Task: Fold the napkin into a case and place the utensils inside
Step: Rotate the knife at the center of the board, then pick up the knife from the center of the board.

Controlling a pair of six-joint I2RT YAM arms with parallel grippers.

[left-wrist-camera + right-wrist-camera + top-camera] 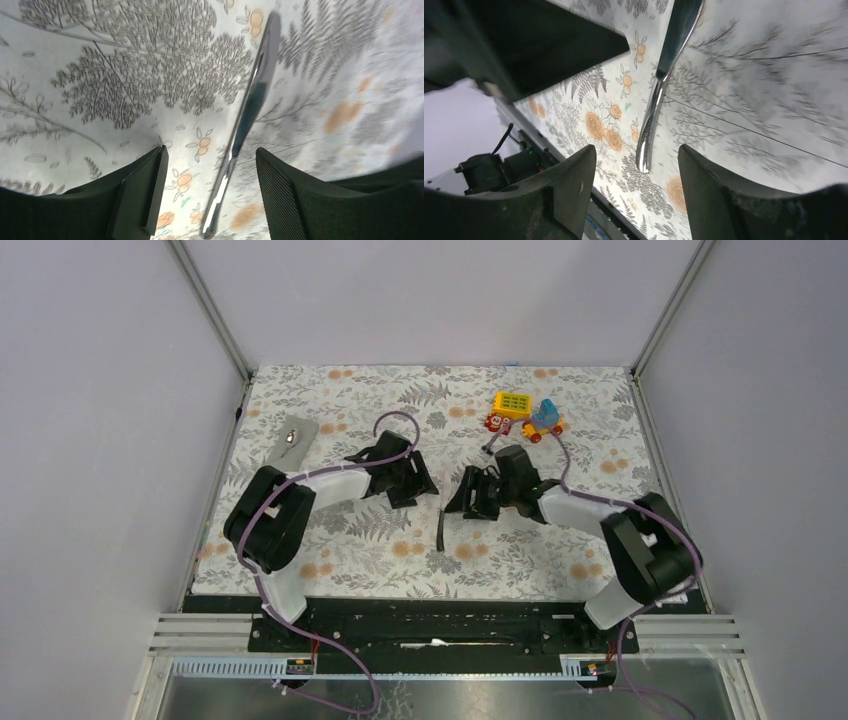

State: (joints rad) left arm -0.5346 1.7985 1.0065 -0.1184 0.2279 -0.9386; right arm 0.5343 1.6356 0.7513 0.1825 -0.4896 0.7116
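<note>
Utensil [441, 530] lay on tabletop [400, 562]. Left tool [210, 152] and right tool [636, 150] flanked it, both wide open, empty. Napkin [283, 452] well left of it.

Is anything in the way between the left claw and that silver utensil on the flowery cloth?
Nothing visible. The utensil lies bare on the tablecloth, showing in the gap of the open left gripper.

Grey napkin [300, 450] lies flat far left; silver utensil [440, 530] lies mid-table.
</note>
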